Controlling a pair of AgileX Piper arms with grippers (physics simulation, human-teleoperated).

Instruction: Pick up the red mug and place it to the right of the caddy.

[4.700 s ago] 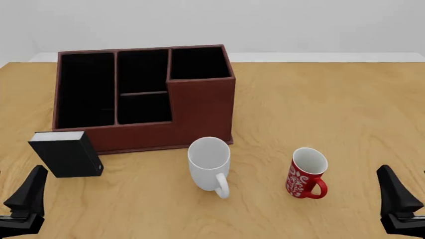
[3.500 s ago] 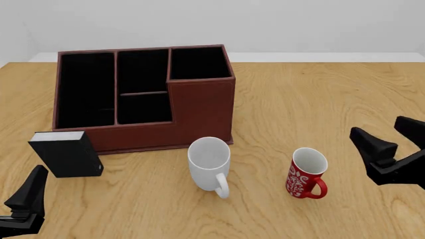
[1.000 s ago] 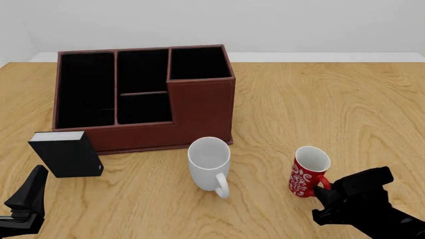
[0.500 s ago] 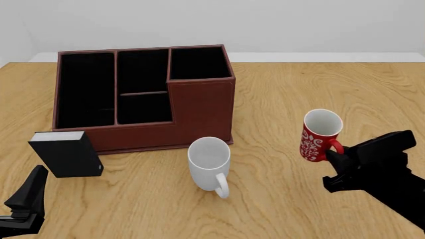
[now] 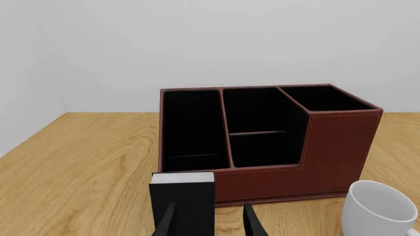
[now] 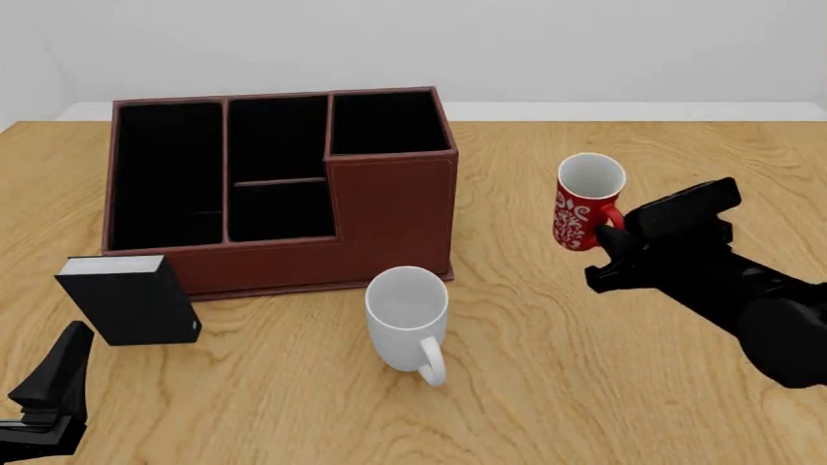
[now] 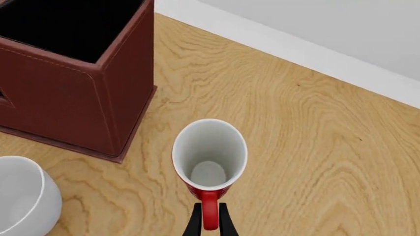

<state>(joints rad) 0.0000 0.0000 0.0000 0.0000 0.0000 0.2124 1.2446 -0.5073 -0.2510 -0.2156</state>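
Red mug [image 6: 588, 201]: held upright above the desk by its loop handle, off the caddy's right side and toward the desk's far edge; white inside faces up.
Right gripper [image 7: 209, 219]: clenched on the red mug's handle, one finger on each side of the loop, as the right wrist view shows.
Left gripper [image 5: 208, 222]: its fingers stand apart with nothing between them, parked low near the desk's near left corner, facing the black box [image 6: 130, 298].
Caddy [image 6: 285, 189]: stands toward the desk's far left; bare wood lies along its right wall.
White mug [image 6: 409, 318]: stands just in front of the caddy's right corner, apart from the red mug.
Handling, as a judgement: ceramic, so stiff, breakable and probably glossy; light enough for a handle grip, but the cup hangs to one side of that hold and may swing or tip. Set it down gently and level.
Change from earlier: half a second ago the red mug hung lower and nearer the desk's near edge; it now sits higher, farther back and closer to the caddy.
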